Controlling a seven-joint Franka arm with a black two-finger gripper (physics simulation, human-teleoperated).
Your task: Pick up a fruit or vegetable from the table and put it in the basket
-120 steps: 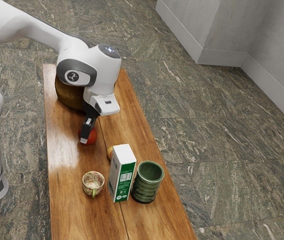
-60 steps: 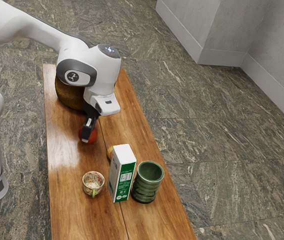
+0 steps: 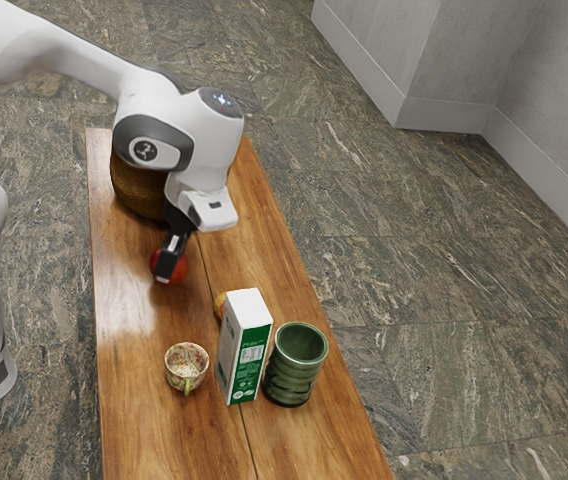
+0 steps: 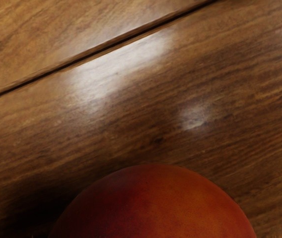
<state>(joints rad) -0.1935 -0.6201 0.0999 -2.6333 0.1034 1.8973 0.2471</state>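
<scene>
My gripper (image 3: 167, 271) points down over the wooden table, shut on a round red fruit (image 3: 181, 266). One dark finger crosses the fruit's front, and the far finger is hidden behind it. In the wrist view the red-orange fruit (image 4: 156, 208) is large at the lower edge, with a dark shadow on the wood beside it. The brown round basket (image 3: 136, 190) stands at the table's far end, partly covered by the arm; its inside is hidden.
A white and green carton (image 3: 246, 350) stands beside a green ribbed cup (image 3: 296, 365). A small yellowish fruit (image 3: 220, 303) is partly behind the carton. Nearer the camera is a patterned cup (image 3: 186, 367). Bare wood of the table (image 3: 129, 300) lies left of the held fruit.
The red fruit and my gripper have shifted together, slightly up and toward the exterior view's left. The basket, carton and cups have stayed put.
</scene>
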